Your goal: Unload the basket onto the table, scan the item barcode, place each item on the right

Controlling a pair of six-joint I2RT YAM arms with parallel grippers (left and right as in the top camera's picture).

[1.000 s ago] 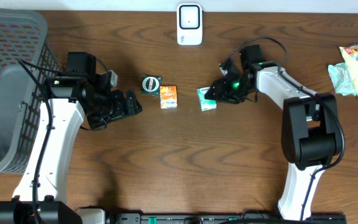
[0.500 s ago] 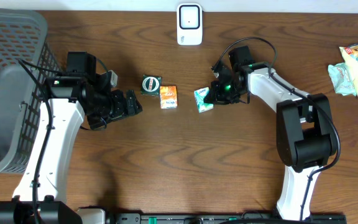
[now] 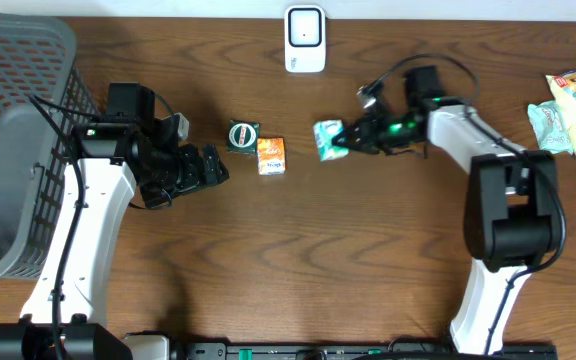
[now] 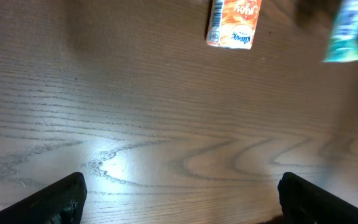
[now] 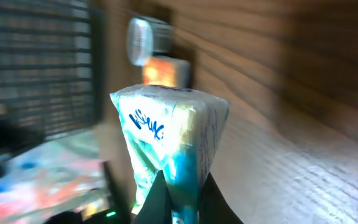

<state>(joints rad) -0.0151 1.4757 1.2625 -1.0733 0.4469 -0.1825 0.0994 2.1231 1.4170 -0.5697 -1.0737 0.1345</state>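
Observation:
My right gripper [image 3: 351,140] is shut on a teal-and-white tissue pack [image 3: 329,138], holding it just above the table, below and to the right of the white scanner [image 3: 305,38]. In the right wrist view the pack [image 5: 173,130] stands pinched by its lower end in the gripper [image 5: 182,202]. My left gripper [image 3: 208,168] stands open over bare wood, left of an orange packet [image 3: 271,155] and a square green item [image 3: 241,135]. In the left wrist view its fingers [image 4: 58,198] are spread wide, with the orange packet [image 4: 234,23] far ahead.
A grey mesh basket [image 3: 18,150] fills the left edge of the table. Two snack bags [image 3: 573,110] lie at the far right. The scanner stands at the table's back edge, middle.
My right gripper has shut on the tissue pack and carried it up and back, slightly toward the scanner. The left arm has not moved.

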